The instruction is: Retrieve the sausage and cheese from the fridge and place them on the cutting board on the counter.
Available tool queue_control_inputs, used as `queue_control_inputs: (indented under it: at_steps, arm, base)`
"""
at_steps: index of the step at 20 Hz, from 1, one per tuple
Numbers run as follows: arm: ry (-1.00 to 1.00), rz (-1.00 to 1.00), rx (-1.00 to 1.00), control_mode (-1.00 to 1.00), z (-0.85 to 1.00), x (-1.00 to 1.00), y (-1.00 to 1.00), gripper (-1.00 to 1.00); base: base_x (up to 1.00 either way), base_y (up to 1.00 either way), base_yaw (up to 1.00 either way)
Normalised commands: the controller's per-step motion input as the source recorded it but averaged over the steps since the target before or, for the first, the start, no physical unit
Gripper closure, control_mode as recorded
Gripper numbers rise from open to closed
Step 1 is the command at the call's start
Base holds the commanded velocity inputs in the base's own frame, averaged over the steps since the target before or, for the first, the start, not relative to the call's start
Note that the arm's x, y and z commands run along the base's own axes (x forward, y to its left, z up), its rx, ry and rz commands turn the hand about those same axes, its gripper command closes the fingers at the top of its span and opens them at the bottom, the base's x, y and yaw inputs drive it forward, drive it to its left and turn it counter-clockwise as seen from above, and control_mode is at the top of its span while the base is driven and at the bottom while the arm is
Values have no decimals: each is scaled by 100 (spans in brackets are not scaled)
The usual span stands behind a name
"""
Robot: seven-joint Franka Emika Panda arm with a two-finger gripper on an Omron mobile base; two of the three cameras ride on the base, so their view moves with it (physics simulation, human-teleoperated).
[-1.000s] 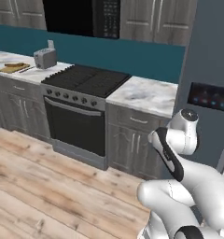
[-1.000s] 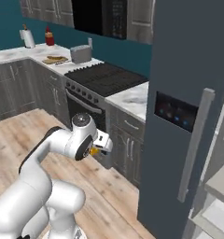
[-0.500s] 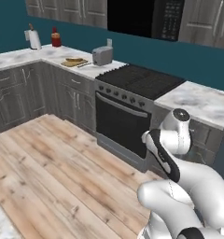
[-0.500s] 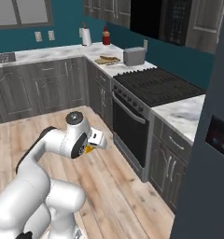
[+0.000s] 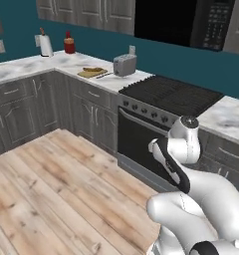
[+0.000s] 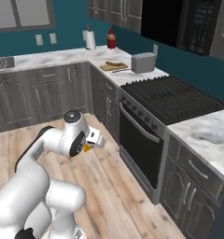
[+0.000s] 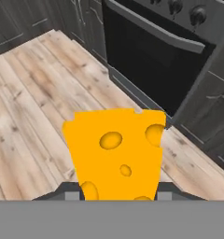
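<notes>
- Cheese (image 7: pixel 116 154) is out of the fridge and in the gripper (image 6: pixel 88 148): in the hand view the yellow-orange wedge rises from 6 o'clock, with the two dark fingertips pressed against its lower corners, so the fingers are held wide apart by it.
- In the right base view a sliver of orange peeps out under the hand, which is tucked close to the arm over the wooden floor (image 5: pixel 57 189), in front of the oven (image 6: pixel 142 154).
- Cutting board (image 5: pixel 92 72) lies on the counter (image 5: pixel 22 67) at about 11 o'clock in the left base view, just beside the toaster (image 5: pixel 124 64), well apart from the hand.
- A dark, slim shape lies on the board; it may be the sausage, but it is too small to tell for sure.
- Judged from this, the cheese leg is roughly midway: picked up, not yet delivered.
- Left to do: bring the hand to the counter, reach over the board, and set the wedge down beside whatever lies there.
- If that dark shape is not the sausage, a second trip to the fridge remains.
</notes>
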Motion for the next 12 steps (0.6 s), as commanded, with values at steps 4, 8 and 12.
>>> queue_control_inputs:
  at_steps: [4, 8, 12]
  arm:
    - [0, 0, 0, 100, 0, 0, 0, 100]
    - [0, 0, 0, 100, 0, 0, 0, 100]
    - [0, 0, 0, 100, 0, 0, 0, 100]
  base:
    - [89, 15, 4]
    - [91, 13, 4]
    - [92, 12, 3]
